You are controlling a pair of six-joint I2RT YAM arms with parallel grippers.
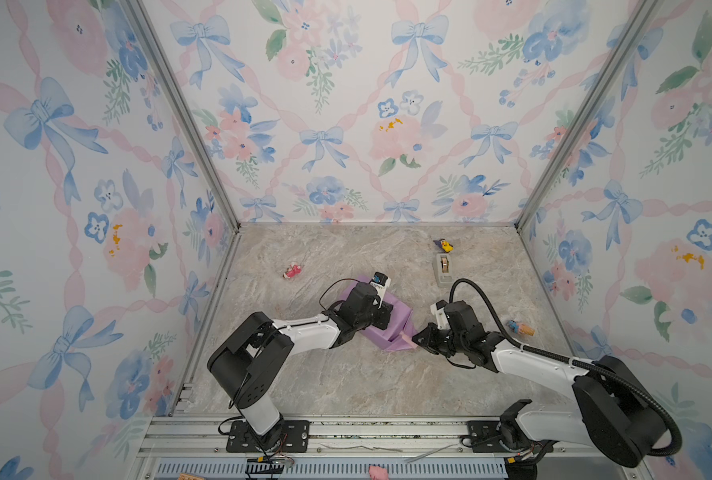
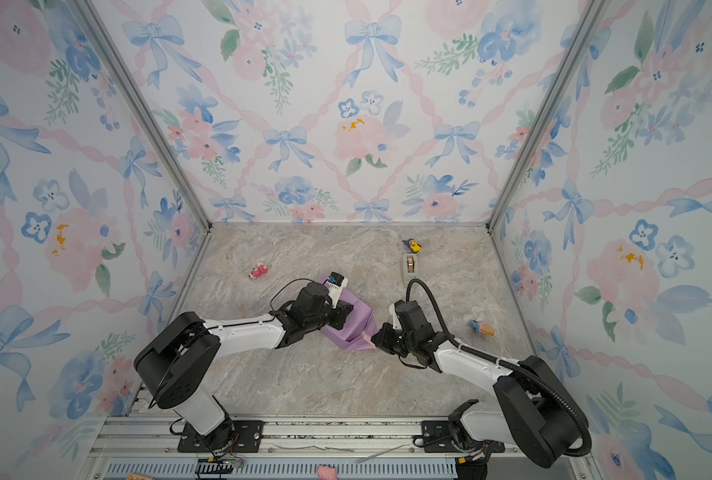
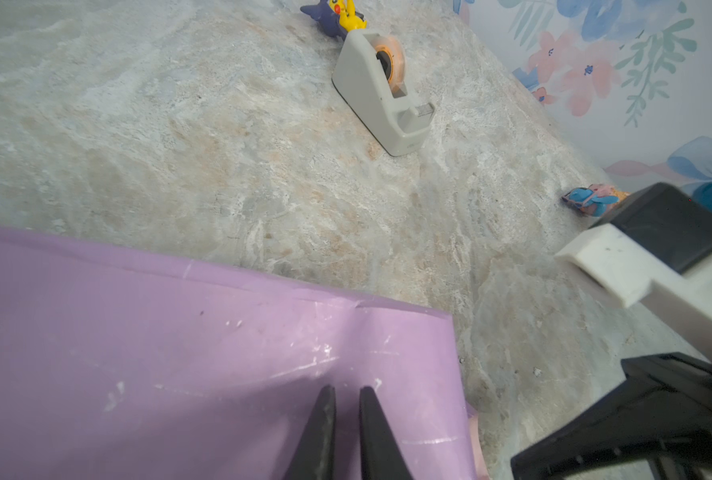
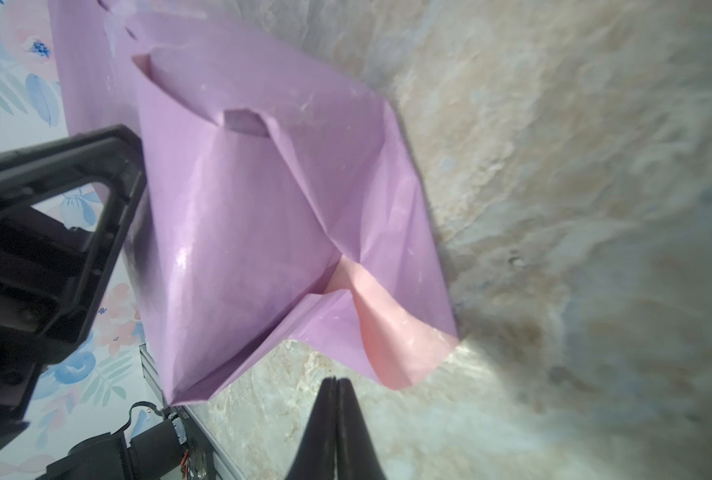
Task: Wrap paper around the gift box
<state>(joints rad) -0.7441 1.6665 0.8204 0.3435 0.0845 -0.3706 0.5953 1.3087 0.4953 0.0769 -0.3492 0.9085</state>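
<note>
While the left gripper (image 3: pixel 346 388) presses nearly-shut tips on the paper (image 1: pixel 396 316), can't tell if it pinches a fold. Paper lies folded in a boxy bundle mid-table. Right gripper (image 4: pixel 337 380), clenched and empty, sits at its 4 o'clock, just off the pink corner.

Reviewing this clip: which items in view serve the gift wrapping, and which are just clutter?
Job: lilac paper, folded over the gift box, which is hidden; grey tape dispenser, likely for sealing.
Lying about: yellow-and-purple toy figure; pink toy; blue-and-orange toy.
</note>
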